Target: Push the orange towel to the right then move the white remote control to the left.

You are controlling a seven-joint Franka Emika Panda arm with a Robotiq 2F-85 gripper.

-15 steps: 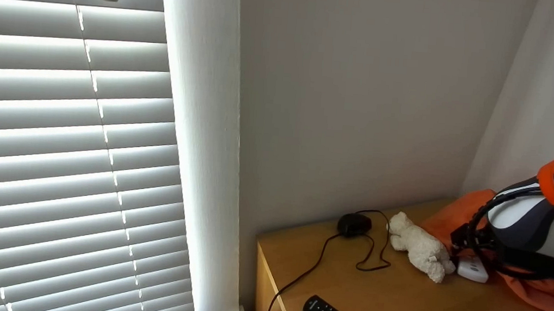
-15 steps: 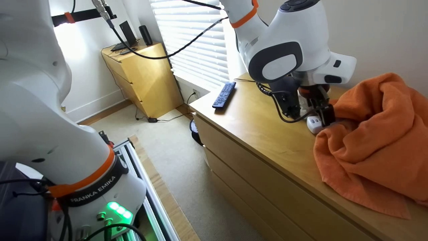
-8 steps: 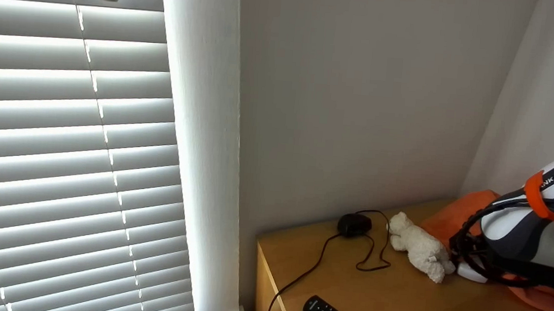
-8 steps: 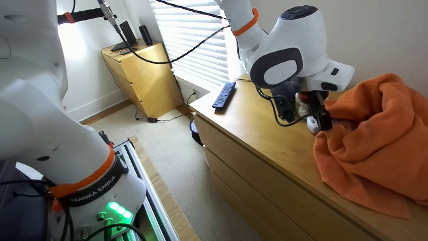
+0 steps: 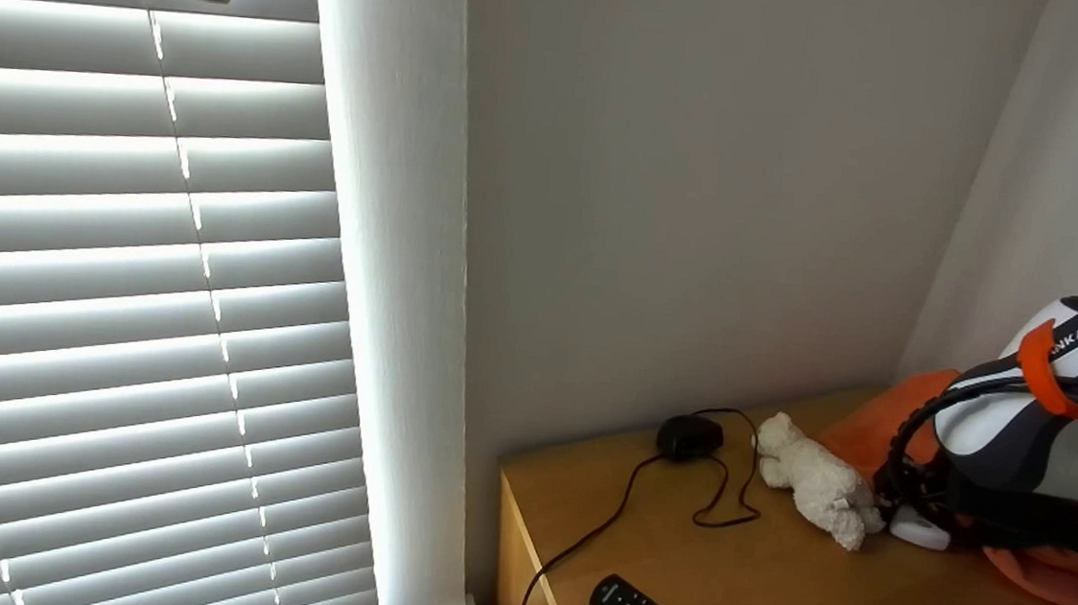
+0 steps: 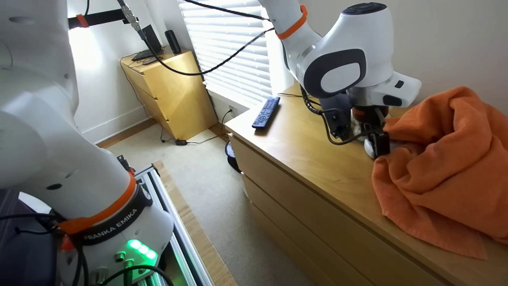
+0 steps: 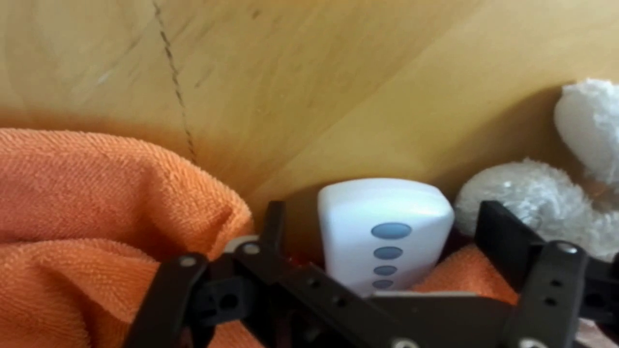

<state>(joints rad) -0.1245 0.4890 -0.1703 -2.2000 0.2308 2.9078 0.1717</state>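
Since the white remote control (image 7: 385, 229), beside the orange towel (image 7: 116, 198) and well in from the robot-side edge of the tabletop (image 6: 313, 145), looks light, stiff and slick, the pincer (image 7: 383, 209), spread astride it, should squeeze the flanks near the exposed end.

- The gripper (image 7: 384, 215) has its fingers (image 7: 505, 246) wide apart.
- The white remote (image 7: 384, 241) shows between them, with four blue-gray buttons (image 7: 391, 230).
- Bunched orange towel (image 7: 96, 198) on the left.
- Fuzzy white toy (image 7: 527, 188) on the right.
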